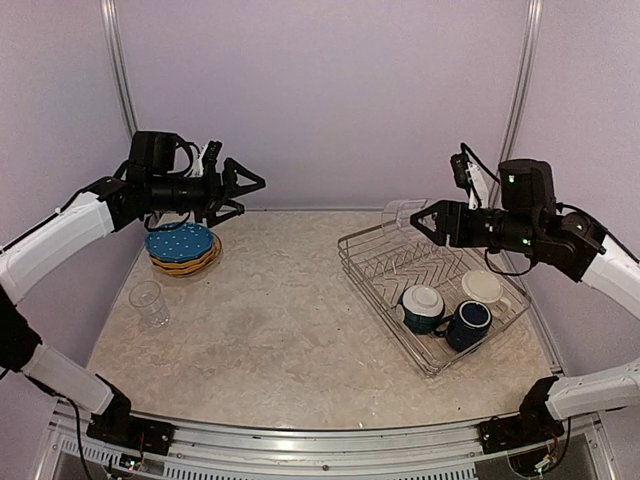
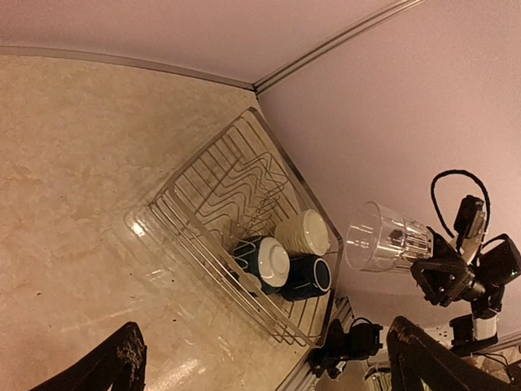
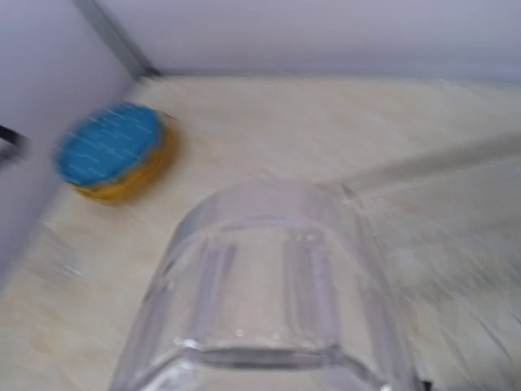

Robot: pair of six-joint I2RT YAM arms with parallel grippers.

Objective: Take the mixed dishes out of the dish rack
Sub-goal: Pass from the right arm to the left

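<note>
Three left in dish rack [image 1: 385, 270]: teal bowl [image 1: 422, 305], navy mug [image 1: 468, 324], cream mug [image 1: 483, 287]
Right pincer [image 1: 420, 218]: glass [image 1: 400, 213] gripped
Left pincer [image 1: 250, 197]: opened, empty
Desk [image 1: 290, 330], far left corner: plates [image 1: 182, 245] stacked

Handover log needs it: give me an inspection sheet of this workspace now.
Surface: beige marbled table, no spills seen.
Job's things: dish rack holds teal bowl, navy mug, cream mug; blue dotted plate tops orange plates, far left; clear glass stands near them.
Clutter: nothing seen.
Hands: left hand open, empty, raised near the plates; right hand shut on second glass, raised at the rack's far edge.
Cables: black loop at right wrist.
Surroundings: lilac walls, metal posts.
</note>
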